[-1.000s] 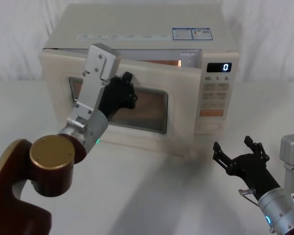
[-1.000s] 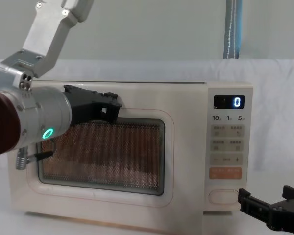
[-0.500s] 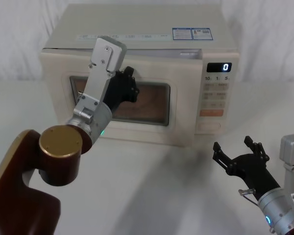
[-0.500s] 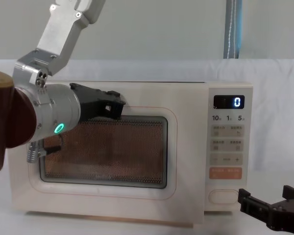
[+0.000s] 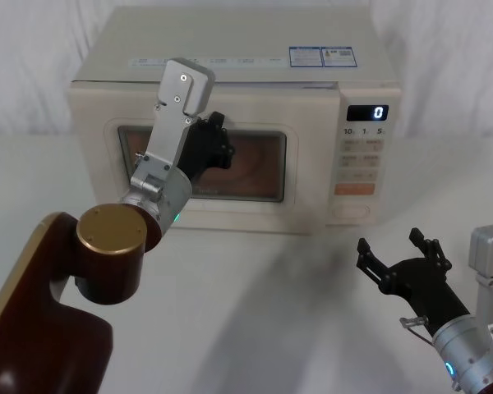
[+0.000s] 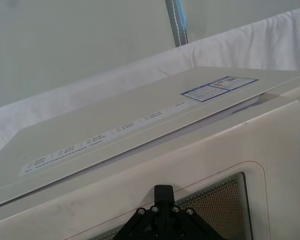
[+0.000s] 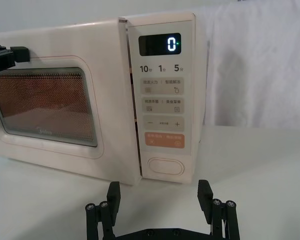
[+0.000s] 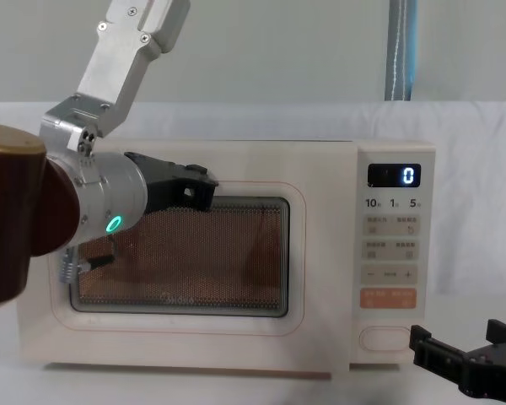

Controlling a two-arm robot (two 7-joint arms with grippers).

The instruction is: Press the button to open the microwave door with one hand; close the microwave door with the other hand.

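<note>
The left gripper (image 5: 216, 141) rests against the upper left of the microwave door (image 5: 199, 167); whether its fingers are spread or together cannot be told. The door sits not quite flush with the microwave (image 5: 238, 123), so the closing step appears incomplete. At the near right, the right gripper (image 5: 401, 264) hovers with fingers spread, below the button (image 5: 350, 210).

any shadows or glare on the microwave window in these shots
Head view: the left pincer and arm throw a soft shadow on the white table. Chest view: the cream microwave door's dark mesh window glows orange-brown, no glare. Right wrist view: the black display reads a crisp "0".
</note>
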